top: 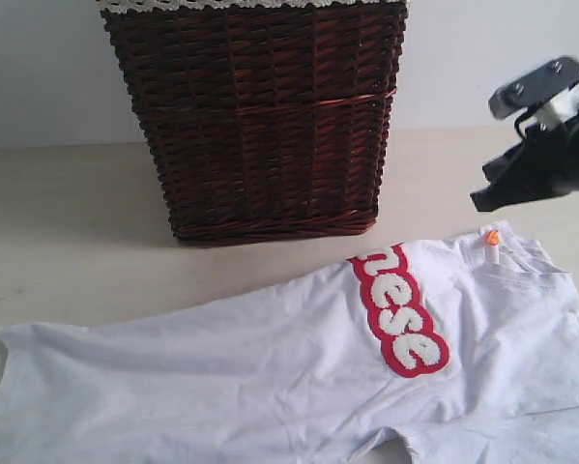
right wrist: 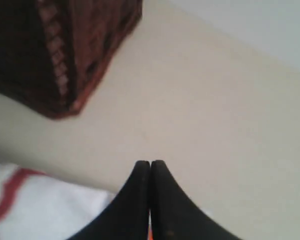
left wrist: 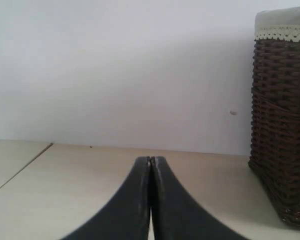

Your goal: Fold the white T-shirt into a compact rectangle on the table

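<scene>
- The right gripper (top: 482, 197) hung above the table (top: 67, 213), near the collar of the white T-shirt (top: 270, 387). It was tilted downward, with its black jaws pressed together on nothing.
- The left gripper (left wrist: 150, 161), seen only by its wrist camera, sat high over bare tabletop facing the wall, jaws likewise closed and empty.
- The shirt lay on the table in front of the wicker basket (top: 260, 126). Its long axis ran across the exterior view, collar right, hem left, with red-outlined lettering (top: 402, 311) partly showing.
- Counted: one shirt, one basket, two grippers.
</scene>
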Robot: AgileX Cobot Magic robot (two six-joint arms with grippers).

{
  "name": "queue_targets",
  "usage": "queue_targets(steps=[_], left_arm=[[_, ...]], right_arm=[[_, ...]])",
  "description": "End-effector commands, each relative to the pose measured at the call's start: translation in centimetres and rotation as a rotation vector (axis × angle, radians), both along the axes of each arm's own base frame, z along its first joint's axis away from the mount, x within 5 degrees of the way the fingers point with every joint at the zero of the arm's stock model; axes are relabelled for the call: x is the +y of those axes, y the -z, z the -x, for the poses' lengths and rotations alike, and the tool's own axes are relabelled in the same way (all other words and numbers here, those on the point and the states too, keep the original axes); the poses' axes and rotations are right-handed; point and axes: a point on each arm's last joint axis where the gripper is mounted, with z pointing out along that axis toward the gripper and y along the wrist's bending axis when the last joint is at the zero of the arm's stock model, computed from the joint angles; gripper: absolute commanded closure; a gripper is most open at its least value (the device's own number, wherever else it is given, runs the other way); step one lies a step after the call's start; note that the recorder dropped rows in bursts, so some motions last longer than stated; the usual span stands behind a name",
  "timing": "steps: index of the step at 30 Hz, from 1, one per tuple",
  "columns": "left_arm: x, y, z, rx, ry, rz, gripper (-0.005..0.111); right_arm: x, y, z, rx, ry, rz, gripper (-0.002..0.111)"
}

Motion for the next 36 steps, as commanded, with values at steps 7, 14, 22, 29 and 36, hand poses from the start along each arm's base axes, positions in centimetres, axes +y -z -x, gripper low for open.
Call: queue_targets(steps=[7, 14, 22, 29, 36], left_arm=[[0.0, 0.0, 0.1, -0.008, 0.003, 0.003, 0.107], [0.0, 0.0, 0.1, -0.008, 0.003, 0.003, 0.107], [0.0, 0.0, 0.1, -0.008, 0.003, 0.003, 0.107], [0.0, 0.0, 0.1, -0.008, 0.003, 0.003, 0.107], [0.0, 0.0, 0.1, -0.008, 0.003, 0.003, 0.107]], right_arm=[[15.1, 3.6, 6.7, 0.163, -0.988, -0.142, 0.108], [16.8, 10.3, 6.5, 0.3, -1.008, 0.069, 0.108], [16.2, 13.4, 3.7, 0.301, -0.772, 0.201, 0.108], [17.5, 11.5, 1.8, 0.284, -0.689, 0.097, 0.108], [17.8, 7.0, 3.5, 0.259, -0.91, 0.088, 0.108]])
